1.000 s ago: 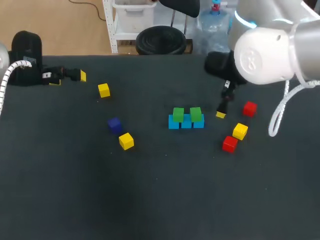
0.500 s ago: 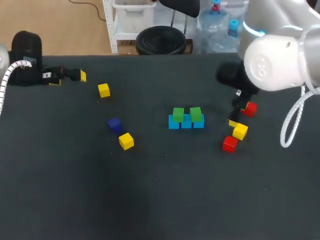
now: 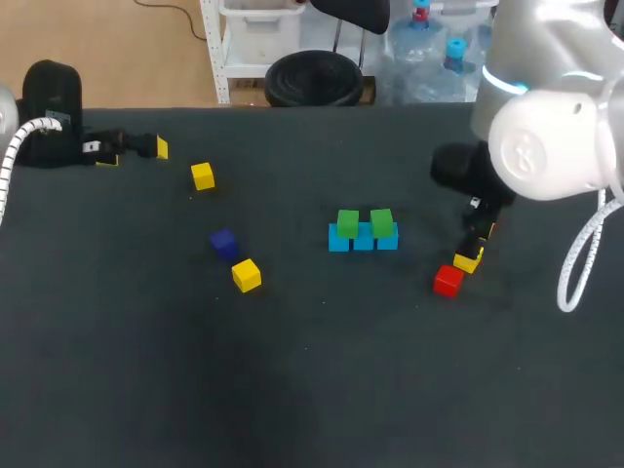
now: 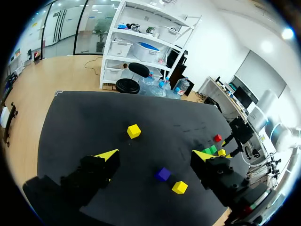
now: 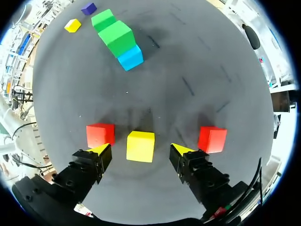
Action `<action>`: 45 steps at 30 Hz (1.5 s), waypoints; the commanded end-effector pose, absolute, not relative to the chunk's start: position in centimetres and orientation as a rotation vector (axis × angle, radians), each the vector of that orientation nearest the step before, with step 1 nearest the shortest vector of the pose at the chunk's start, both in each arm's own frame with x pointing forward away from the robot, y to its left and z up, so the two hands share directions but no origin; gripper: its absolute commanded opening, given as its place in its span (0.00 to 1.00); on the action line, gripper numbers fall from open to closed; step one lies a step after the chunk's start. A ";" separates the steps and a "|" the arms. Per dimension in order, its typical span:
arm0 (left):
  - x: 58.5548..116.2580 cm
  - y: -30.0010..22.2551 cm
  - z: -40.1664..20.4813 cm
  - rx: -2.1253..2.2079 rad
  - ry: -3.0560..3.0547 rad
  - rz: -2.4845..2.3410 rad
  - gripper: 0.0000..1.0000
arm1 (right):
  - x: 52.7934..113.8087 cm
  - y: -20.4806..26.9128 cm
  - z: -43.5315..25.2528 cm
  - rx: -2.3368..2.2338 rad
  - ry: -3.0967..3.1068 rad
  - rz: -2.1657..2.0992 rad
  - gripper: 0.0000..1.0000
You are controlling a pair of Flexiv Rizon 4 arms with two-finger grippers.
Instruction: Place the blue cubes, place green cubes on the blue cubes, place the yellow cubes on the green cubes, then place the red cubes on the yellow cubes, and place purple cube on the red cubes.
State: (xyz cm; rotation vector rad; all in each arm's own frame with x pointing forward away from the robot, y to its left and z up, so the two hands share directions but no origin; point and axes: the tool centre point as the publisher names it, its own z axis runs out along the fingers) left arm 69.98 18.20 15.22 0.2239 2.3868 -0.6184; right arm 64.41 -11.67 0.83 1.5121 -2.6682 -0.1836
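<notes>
Right tool [image 5: 141, 150] is wide open and empty, straddling the yellow cube [image 5: 140, 146]. Red cubes [image 5: 100, 135] sit close on both sides of it, so if you descend skewed you could clip one and shove it away. Left tool [image 4: 155, 157] hangs open and empty near the far left edge of the table [image 5: 197, 70], which is flat, dark and matte; green cubes [image 5: 113, 33] on blue cubes [image 5: 130, 57] stand well to its right.

A dark, matt table [image 3: 292, 390] fills the head view. Behind its far edge lies a light wooden floor [image 3: 107, 49] — on it stand a white shelf rack [image 3: 255, 39], a black stool [image 3: 314, 78] and clear water bottles [image 3: 421, 44]. The left wrist view shows white walls [image 4: 221, 47] and bright ceiling lamps [image 4: 288, 34].
</notes>
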 end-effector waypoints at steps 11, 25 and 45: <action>70.0 18.4 15.0 0.230 2.378 -0.631 1.00 | 64.4 -11.5 -0.1 1.524 -2.653 -0.171 0.48; 70.0 18.4 15.0 0.230 2.378 -0.631 1.00 | 65.0 -11.3 2.2 1.473 -2.733 -0.226 1.00; 70.0 18.4 15.0 0.230 2.378 -0.631 1.00 | 70.5 -13.6 10.4 1.369 -3.288 -0.469 1.00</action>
